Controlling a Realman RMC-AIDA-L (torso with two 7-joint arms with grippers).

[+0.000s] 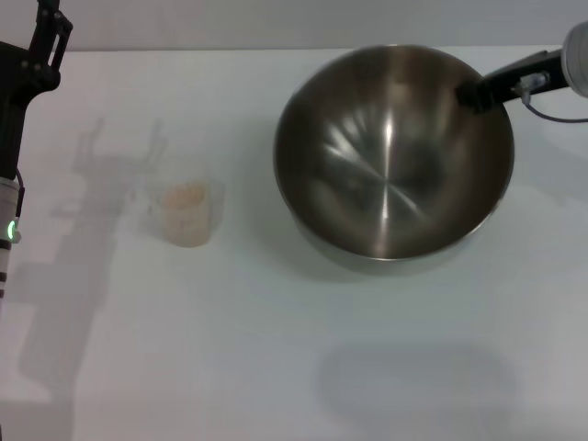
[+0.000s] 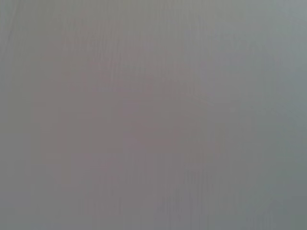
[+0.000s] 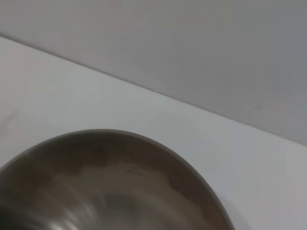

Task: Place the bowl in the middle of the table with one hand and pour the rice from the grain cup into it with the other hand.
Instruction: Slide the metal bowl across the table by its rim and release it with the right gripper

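Head view is showing the bowl (image 1: 393,152) sitting right of centre on the table (image 1: 276,367), toward the far side, its shiny inside facing up and holding nothing. The right gripper (image 1: 478,92) is reaching in from the far right edge and gripping the bowl's far right rim, its dark fingers pinching the metal lip (one finger is showing just inside the rim). The grain cup (image 1: 188,213) is standing upright on the table left of the bowl, well apart from it, with the rice (image 1: 186,195) lying inside it as a pale beige heap. The left gripper (image 1: 46,41) is hanging at the far left edge, above the table and apart from the cup; its fingers are spread. Left wrist view is giving only a plain grey blur, with no thing to make out in it. Right wrist view is looking across the bowl (image 3: 110,182) from close by, its curved rim and brushed inside filling the near part, with the white table (image 3: 96,100) stretching beyond it to a grey wall (image 3: 192,43).
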